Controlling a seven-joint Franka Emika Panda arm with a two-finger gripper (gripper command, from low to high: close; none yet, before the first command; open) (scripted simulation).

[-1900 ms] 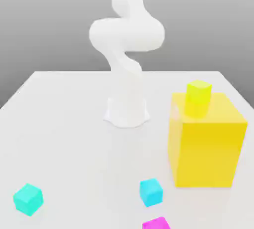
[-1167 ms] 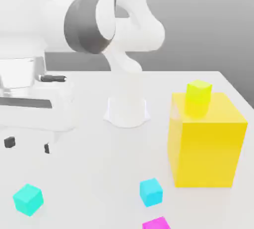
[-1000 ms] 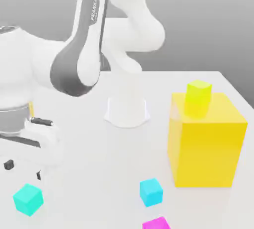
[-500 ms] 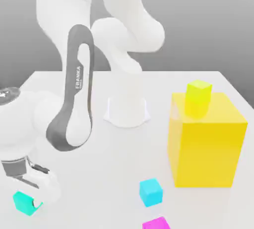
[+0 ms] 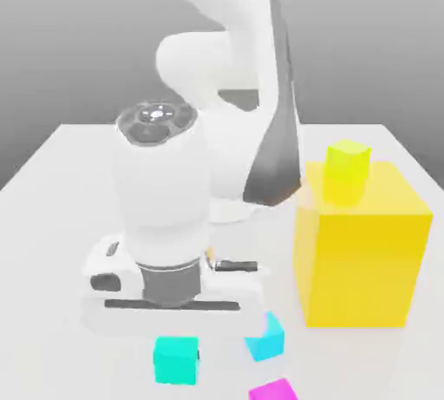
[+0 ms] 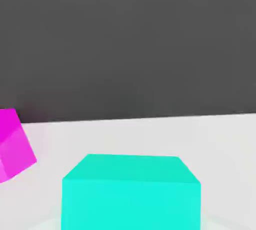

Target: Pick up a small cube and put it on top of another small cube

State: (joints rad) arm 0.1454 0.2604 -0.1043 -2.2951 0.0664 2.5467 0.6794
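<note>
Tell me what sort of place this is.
Most likely a simulated tabletop test scene, not a real room: a plain white table against a blank grey backdrop, flat-coloured toy blocks such as the big yellow block and small turquoise cube, and a white robot arm.

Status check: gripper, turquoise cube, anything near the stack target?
Gripper shut on turquoise cube. Sky-cyan cube at exterior view's right, magenta cube beside it. Nothing between.

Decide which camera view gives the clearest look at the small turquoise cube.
The hand view: the small turquoise cube sits close up, top and front faces plain. In the exterior view it hangs small beneath the hand, beside the sky-cyan cube.
</note>
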